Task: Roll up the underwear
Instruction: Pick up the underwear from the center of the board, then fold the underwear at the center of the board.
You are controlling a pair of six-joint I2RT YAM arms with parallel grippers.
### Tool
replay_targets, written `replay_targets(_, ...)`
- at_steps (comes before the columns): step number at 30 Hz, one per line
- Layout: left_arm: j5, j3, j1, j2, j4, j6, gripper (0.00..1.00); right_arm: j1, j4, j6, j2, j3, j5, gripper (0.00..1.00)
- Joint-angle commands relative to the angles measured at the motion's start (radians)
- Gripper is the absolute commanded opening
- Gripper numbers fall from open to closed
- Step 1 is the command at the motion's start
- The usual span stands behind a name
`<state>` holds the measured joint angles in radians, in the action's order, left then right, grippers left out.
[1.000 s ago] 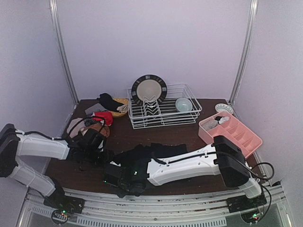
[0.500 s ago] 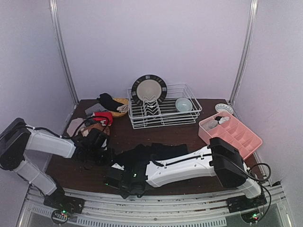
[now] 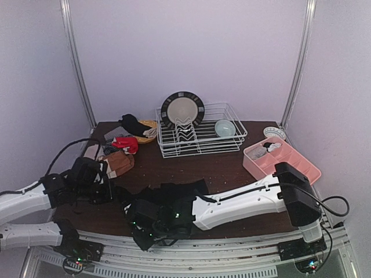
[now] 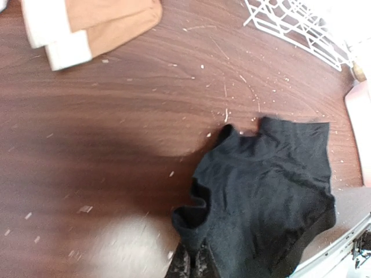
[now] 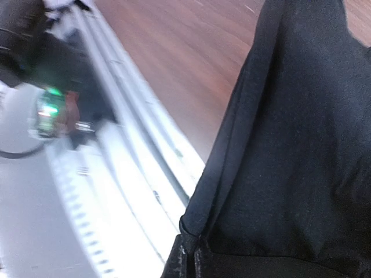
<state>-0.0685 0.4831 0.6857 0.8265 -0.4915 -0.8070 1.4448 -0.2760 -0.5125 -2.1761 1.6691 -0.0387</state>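
2 grippers are on it: left gripper (image 4: 191, 263) and right gripper (image 5: 188, 255) each pinch an edge of the black underwear (image 3: 174, 194), spread at the table's (image 3: 232, 168) near edge. No roll started. Waiting back-left, unrolled: 1 brown pair (image 3: 120, 163), 1 red pair (image 3: 126, 143), 1 black pair (image 3: 132, 123).

The black underwear (image 4: 272, 197) is soft matt cloth; the bench (image 4: 116, 104) smooth dark wood grain, the rack (image 3: 200, 143) white wire.

We counted one rack (image 3: 197, 147), one plate (image 3: 182, 109), one bowl (image 3: 225, 127), one small patterned dish, one pink tray (image 3: 307, 171), two black underwear pieces (image 4: 266, 191) (image 3: 133, 123), one brown piece (image 3: 119, 163), one red piece (image 3: 127, 143).
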Motion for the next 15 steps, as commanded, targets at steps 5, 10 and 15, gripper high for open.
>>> replay_targets(5,-0.035,0.145,0.028,-0.019,-0.263,-0.018,0.0,0.001,0.157,-0.073,0.238,-0.227,-0.048,0.0)
replay_targets(10,-0.118,0.337,0.145,0.203,-0.241,-0.005,0.0,-0.043,0.2,-0.111,0.405,-0.43,-0.009,0.0)
replay_targets(15,-0.142,0.526,0.208,0.454,-0.218,0.04,0.0,-0.091,0.223,-0.148,0.536,-0.595,0.02,0.0)
